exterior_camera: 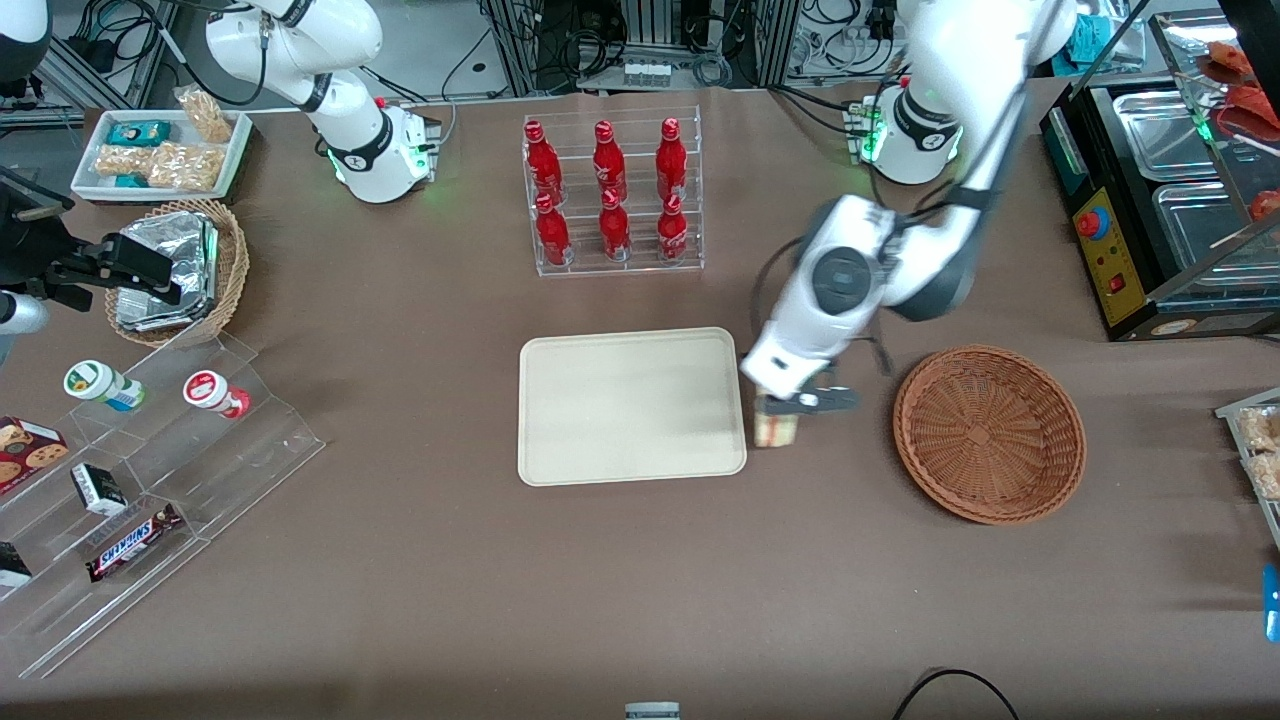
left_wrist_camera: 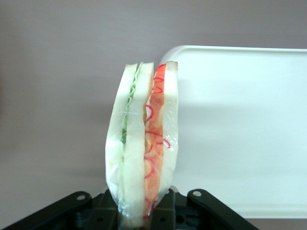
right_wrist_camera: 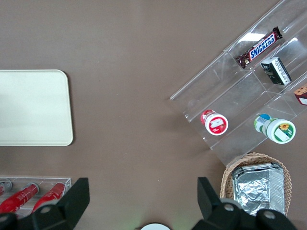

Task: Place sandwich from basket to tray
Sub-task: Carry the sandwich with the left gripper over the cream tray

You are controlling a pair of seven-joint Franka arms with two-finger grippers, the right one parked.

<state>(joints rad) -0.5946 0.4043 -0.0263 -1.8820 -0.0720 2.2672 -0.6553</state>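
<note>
Left gripper [exterior_camera: 800, 402] clamped on the sandwich [exterior_camera: 778, 428], hanging between the wicker basket [exterior_camera: 989, 434] and the cream tray [exterior_camera: 631, 405], right by the tray's edge at the working arm's end. Sandwich out of the basket, not on the tray yet. Hard to say from the front view whether it's lifted off the tablecloth [exterior_camera: 600, 600] or just skimming it, probably lifted.

Up close from the left wrist camera: sandwich [left_wrist_camera: 143, 148] pinched at its base between the black fingers [left_wrist_camera: 165, 211], standing on end, clear wrap around pale bread, green layer along one side, red-orange layer along the side nearest the tray [left_wrist_camera: 240, 129]. Tray corner showing just past the sandwich, nothing on the visible part.

Basket with nothing in it. Rack of red bottles [exterior_camera: 610, 195] farther from the front camera than the tray, well apart from the gripper.
</note>
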